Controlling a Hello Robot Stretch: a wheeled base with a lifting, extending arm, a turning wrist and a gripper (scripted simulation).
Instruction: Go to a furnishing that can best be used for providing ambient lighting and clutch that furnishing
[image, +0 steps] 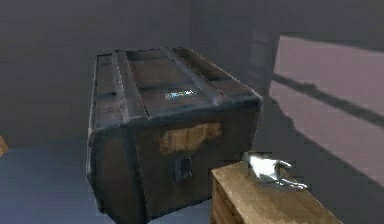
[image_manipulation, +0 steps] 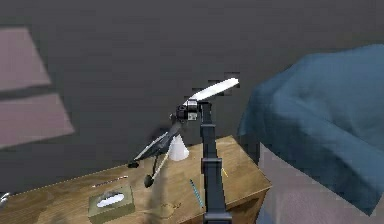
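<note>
In the arm side view my arm rises over a wooden table. My gripper reaches down and left from the arm's far end, with thin fingers above the tabletop. A small white cone-shaped thing, perhaps part of a desk lamp, stands on the table right behind the gripper. A slanted white bar shows above the arm's top. I cannot tell whether the gripper holds anything, nor whether it touches the cone.
A tissue box and a thin pen-like stick lie on the table. A bed with a blue blanket stands at the arm side view's right. In the forward view a big dark wooden chest stands ahead, and the table corner carries a white object.
</note>
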